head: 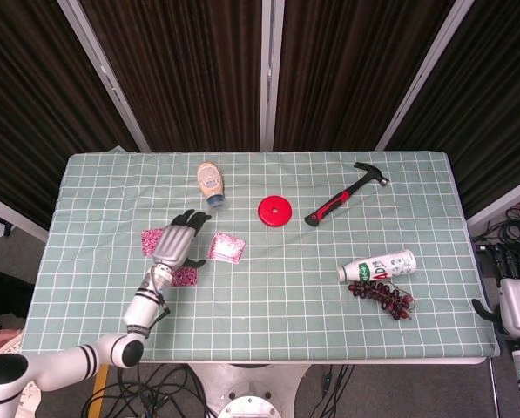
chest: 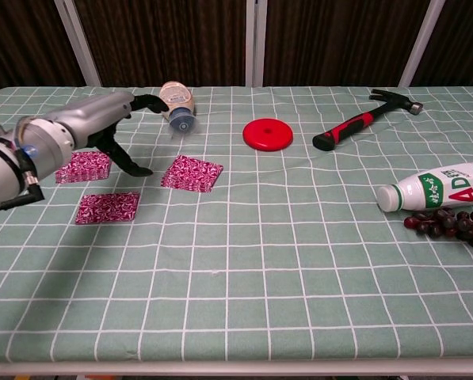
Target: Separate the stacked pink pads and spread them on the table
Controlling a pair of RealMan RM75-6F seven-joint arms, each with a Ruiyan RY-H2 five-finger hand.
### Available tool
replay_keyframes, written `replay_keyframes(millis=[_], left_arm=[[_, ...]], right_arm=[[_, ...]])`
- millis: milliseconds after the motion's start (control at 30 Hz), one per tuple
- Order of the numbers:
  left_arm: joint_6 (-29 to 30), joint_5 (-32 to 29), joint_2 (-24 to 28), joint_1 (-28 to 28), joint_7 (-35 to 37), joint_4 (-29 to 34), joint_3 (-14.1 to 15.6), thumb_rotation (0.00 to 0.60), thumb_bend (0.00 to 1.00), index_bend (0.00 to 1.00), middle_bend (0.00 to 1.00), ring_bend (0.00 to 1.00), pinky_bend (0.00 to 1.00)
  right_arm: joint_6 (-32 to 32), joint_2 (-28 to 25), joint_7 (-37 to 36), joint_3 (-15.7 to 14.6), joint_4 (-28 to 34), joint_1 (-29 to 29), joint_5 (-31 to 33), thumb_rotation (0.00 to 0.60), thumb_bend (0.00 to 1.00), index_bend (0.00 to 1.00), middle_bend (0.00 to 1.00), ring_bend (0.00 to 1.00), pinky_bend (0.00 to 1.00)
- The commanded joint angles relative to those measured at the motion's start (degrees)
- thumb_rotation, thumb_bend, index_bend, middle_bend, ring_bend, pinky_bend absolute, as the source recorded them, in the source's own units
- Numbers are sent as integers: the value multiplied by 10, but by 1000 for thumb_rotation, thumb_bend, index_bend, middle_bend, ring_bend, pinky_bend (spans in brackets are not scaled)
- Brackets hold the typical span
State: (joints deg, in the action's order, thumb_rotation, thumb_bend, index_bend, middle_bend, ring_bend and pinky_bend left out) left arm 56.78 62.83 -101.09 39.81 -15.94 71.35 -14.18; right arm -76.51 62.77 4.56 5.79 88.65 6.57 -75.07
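Observation:
Three pink pads lie apart on the green checked cloth. One pink pad (chest: 192, 172) (head: 226, 248) lies free, to the right of my left hand. A second pad (chest: 107, 207) (head: 185, 276) lies nearer the front edge. The third pad (chest: 83, 166) (head: 151, 239) sits at the left, partly hidden behind the hand in the head view. My left hand (chest: 101, 127) (head: 176, 241) hovers between them, fingers spread, holding nothing. My right hand (head: 514, 300) rests off the table's right edge, and its fingers are too hidden to judge.
A sauce bottle (chest: 177, 103) lies just behind the left hand. A red disc (chest: 268, 134), a hammer (chest: 364, 119), a white bottle (chest: 435, 188) and dark grapes (chest: 453, 225) occupy the middle and right of the table (chest: 299, 277).

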Motion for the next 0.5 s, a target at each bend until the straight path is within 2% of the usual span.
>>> replay_keyframes(millis=[33, 200, 500], left_arm=[[38, 1, 58, -38, -32, 61, 25, 600, 144, 130, 117, 31, 147], [89, 4, 138, -94, -54, 144, 61, 600, 140, 130, 117, 15, 146], [211, 59, 203, -188, -52, 214, 117, 600, 140, 130, 117, 15, 146]], right_arm=[[-1, 3, 1, -2, -2, 2, -8, 600, 147, 0, 0, 0, 0], [-18, 2, 1, -5, 0, 5, -40, 600, 148, 0, 0, 0, 0], [-27, 8, -12, -12, 2, 6, -67, 600, 148, 0, 0, 0, 0]])
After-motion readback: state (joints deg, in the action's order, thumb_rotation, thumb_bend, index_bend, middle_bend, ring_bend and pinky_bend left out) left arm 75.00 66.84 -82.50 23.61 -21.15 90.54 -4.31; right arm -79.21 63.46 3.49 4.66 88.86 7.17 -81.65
